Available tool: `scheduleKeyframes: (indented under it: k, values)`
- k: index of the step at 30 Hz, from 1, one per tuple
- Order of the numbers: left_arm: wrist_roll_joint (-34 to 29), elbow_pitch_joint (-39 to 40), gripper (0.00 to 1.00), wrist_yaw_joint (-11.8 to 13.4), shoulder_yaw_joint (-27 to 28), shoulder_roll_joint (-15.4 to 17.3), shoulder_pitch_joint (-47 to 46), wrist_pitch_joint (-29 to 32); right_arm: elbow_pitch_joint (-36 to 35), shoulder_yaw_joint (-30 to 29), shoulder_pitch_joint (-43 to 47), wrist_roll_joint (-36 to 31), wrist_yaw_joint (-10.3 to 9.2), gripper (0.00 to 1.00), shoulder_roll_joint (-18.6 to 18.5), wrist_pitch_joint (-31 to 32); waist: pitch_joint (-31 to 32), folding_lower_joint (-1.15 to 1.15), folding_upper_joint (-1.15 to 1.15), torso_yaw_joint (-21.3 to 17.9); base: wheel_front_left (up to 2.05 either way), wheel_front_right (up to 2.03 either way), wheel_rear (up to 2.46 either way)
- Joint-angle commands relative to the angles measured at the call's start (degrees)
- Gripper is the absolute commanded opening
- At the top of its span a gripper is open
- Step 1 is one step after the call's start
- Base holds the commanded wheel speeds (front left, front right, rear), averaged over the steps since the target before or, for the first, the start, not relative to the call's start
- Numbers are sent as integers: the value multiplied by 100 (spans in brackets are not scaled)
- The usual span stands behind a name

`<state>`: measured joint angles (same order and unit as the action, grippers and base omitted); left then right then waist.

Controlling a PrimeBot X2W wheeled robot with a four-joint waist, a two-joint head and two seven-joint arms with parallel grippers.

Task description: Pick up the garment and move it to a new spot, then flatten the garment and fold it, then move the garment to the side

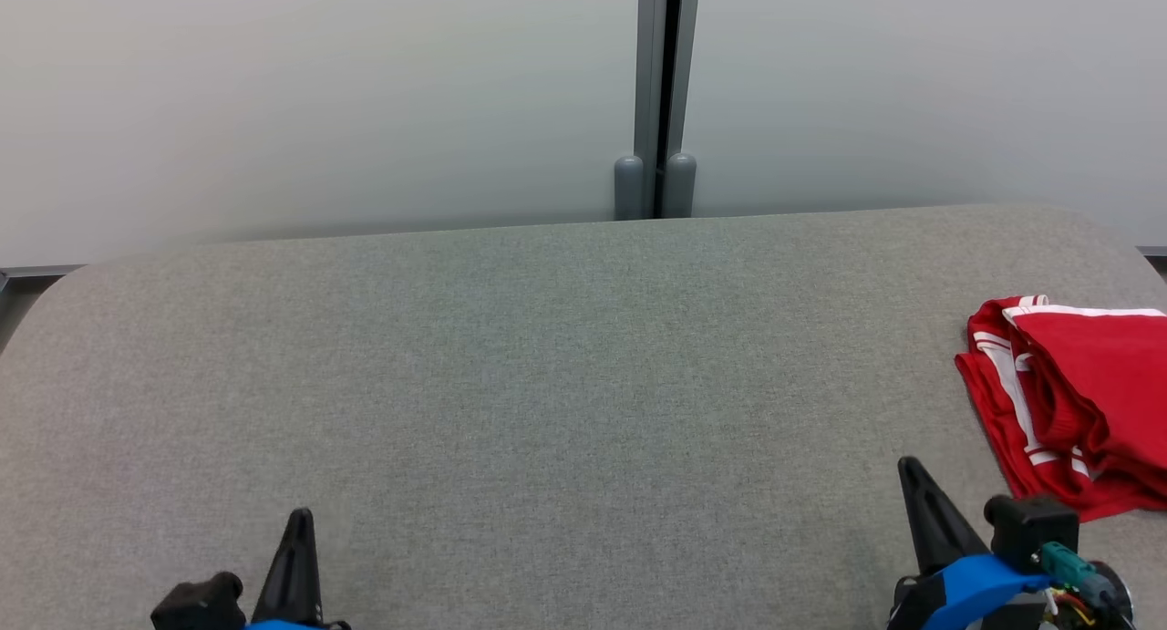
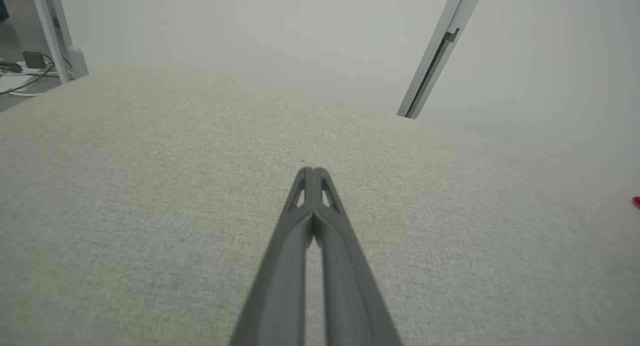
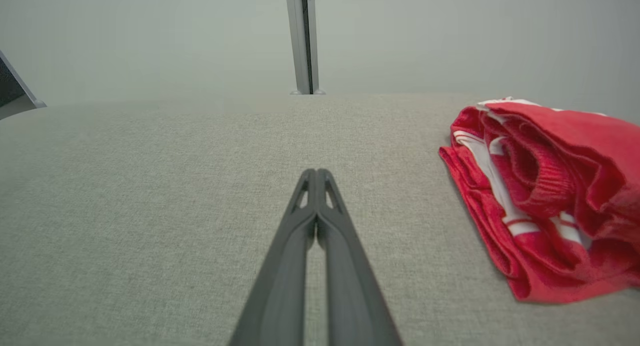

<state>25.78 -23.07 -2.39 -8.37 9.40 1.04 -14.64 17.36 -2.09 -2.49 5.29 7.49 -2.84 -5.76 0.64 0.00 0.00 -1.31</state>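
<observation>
Inspector: Your left pincer (image 2: 312, 173) and right pincer (image 3: 316, 173): both clenched, empty. Garment (image 1: 1080, 397) lies folded, worktop's (image 1: 547, 384) right edge.
Operator: Step?
Inspector: Move-aside appears complete; you need only hold clear.

The table (image 1: 511, 384) is covered in grey woven cloth, matt and slightly coarse, with a fine flecked grain. The garment (image 1: 1085, 375) is soft red cloth with white stripes. A ribbed knit band shows among its folds, and the outer layer looks faintly fuzzy. The left gripper (image 2: 312, 171) and the right gripper (image 3: 316, 171) have fingers of what looks like dark matt plastic, smooth with a dull sheen. The blue housing (image 1: 971, 584) behind the right gripper is smooth plastic. The post (image 1: 655, 92) looks like satin grey metal. The wall panels (image 1: 319, 92) are pale, smooth and matt.
</observation>
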Motion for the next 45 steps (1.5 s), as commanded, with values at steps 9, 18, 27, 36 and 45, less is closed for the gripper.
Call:
scheduleKeyframes:
  k: [9, 18, 27, 36, 45]
  values:
    - [787, 101, 0, -62, 191, -77, -100, 260, -22, -78, -69, 1029, 0, 0, -1, 169, -5, 0, 0, 9, 0, 0, 0]
    - [1526, 210, 0, -119, 355, -148, -187, 492, -82, -112, -103, 1998, 0, 0, -3, 290, -11, 0, 0, 18, 0, 0, 0]
    - [2125, 296, 0, -167, 488, -205, -260, 679, -120, -149, -142, 2781, 0, 0, -4, 397, -17, 0, 0, 27, 0, 0, 0]
    - [2736, 382, 0, -217, 623, -268, -334, 873, -155, -188, -185, 3582, 0, 0, -5, 508, -23, 0, 0, 36, 0, 0, 0]
    - [3288, 460, 0, -259, 749, -320, -392, 1050, -184, -227, -218, 4304, 1, 0, -6, 613, -29, 0, 0, 46, 0, 0, 0]
